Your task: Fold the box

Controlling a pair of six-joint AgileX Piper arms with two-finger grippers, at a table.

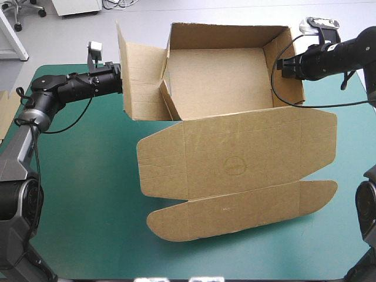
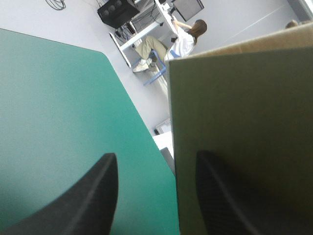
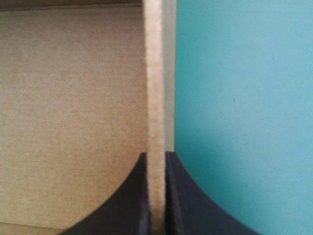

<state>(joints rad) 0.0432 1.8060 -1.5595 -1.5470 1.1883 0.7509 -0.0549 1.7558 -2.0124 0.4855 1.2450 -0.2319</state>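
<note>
Partway done, as I judge it. One strip of spare board [image 1: 7,108] lies at the left edge of the table [image 1: 76,194]. The left gripper [image 1: 120,82], fingers apart, is at the left flap [image 1: 138,76], which is splayed outward and not yet tucked. One box [image 1: 223,88] sits far-middle with its back and right walls up and its lid [image 1: 235,158] flat toward the near edge. The right gripper [image 1: 281,66] is clamped on the right wall [image 1: 289,88]. Two grippers in all.

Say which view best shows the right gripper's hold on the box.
Right wrist view: the right gripper pinches the box wall's edge between its fingers. High view shows it only reaching the right wall, fingers unclear; left wrist view, none of it.
</note>
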